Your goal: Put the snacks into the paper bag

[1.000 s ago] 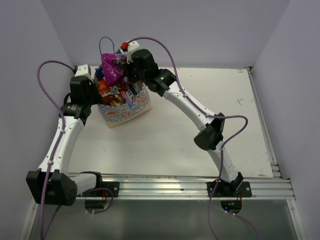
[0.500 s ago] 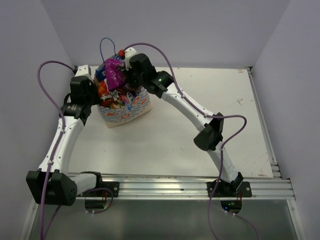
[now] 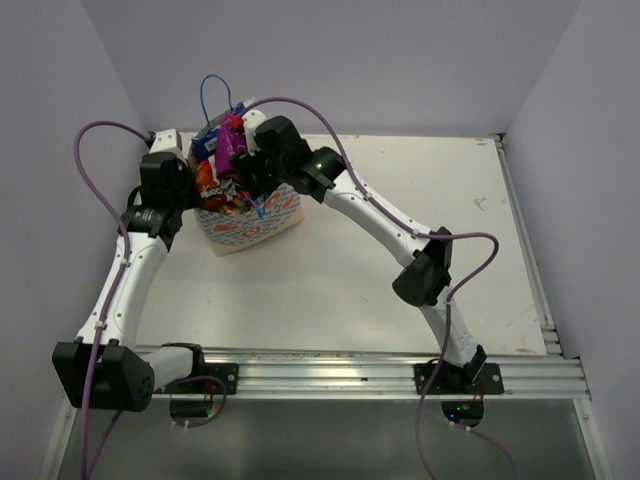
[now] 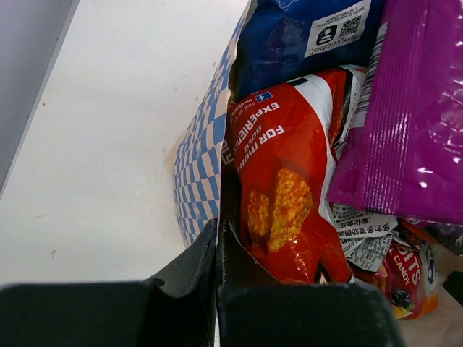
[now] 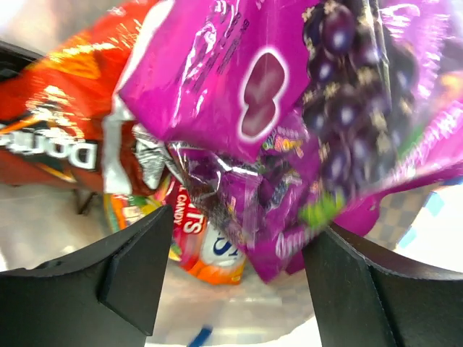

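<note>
Purple packet [image 5: 239, 87] is down: hung above the paper bag [image 3: 250, 228] a sec ago, now sits atop the heap in its mouth. Right gripper [image 5: 239, 278] just let go, jaws wide apart either side. Left gripper [image 4: 217, 242] clenched on the bag's rim, far-left of desk [image 3: 400, 290]. Prob. nrly done, but the pile's overfull. Text: red chip packet [image 4: 282, 188] "FOR MORE… EXPERIENCE", candy packet [image 4: 409, 271] "CANDY", blue packet [image 4: 289, 43] w/ QR, "smartlabel".

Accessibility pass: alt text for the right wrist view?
A purple grape candy packet fills the view between the open fingers of the right gripper. A red chip bag lies to its left, a yellow-red candy packet below, inside the paper bag.
</note>
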